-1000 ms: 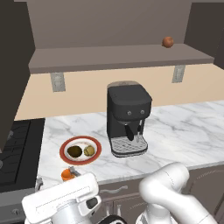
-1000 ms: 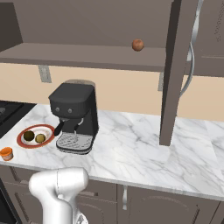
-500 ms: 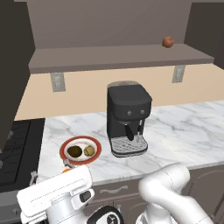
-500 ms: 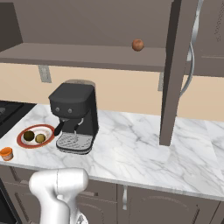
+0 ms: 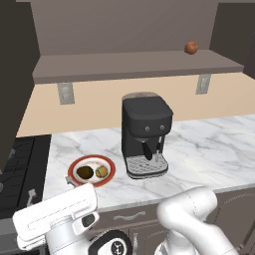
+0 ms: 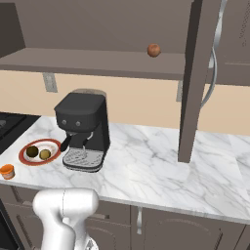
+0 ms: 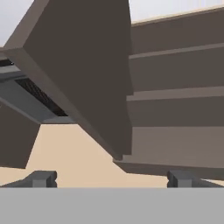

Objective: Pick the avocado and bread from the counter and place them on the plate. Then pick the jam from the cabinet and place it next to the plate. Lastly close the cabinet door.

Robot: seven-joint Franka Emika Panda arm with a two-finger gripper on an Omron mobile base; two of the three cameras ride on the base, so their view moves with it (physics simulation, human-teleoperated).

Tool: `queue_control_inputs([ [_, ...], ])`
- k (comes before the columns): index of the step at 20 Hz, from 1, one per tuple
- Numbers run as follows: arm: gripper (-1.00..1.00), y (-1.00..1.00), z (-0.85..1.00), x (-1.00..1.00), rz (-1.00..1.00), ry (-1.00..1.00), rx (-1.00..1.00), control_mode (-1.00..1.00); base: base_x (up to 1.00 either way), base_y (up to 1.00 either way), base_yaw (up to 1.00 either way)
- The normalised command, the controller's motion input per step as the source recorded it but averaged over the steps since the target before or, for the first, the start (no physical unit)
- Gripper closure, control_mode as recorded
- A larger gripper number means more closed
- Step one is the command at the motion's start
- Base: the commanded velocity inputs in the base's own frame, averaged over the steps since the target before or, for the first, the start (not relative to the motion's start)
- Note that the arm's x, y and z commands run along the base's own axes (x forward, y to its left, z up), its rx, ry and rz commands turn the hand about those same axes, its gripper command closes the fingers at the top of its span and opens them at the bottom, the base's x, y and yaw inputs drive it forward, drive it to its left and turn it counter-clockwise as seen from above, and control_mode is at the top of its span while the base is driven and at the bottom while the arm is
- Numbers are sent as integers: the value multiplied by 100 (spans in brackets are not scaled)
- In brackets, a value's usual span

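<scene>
Counter (image 6: 146,161): avocado (image 6: 32,151), bread (image 6: 45,154) side-by-side on plate (image 6: 25,158); tool (image 7: 112,179) spread wide, empty.

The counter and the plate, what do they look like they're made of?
The counter looks like polished marble, or a marble-look surface: white with grey veins. The plate looks like glazed ceramic, judging by its broad red rim and cream centre, though the render leaves that open.

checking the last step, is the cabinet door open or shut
Open. In the right base view the cabinet door stands edge-on, swung out over the counter, its silver handle beside it, the shelf inside exposed.
</scene>
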Motion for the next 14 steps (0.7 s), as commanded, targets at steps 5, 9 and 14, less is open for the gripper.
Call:
queue_control_inputs([
  [5,-100,12,0,24,-4,0,0,-100,0,0,0],
  [9,-100,14,0,17,-4,-2,0,-100,0,0,0],
  [14,-100,21,0,1,-2,-12,-1,-100,0,0,0],
])
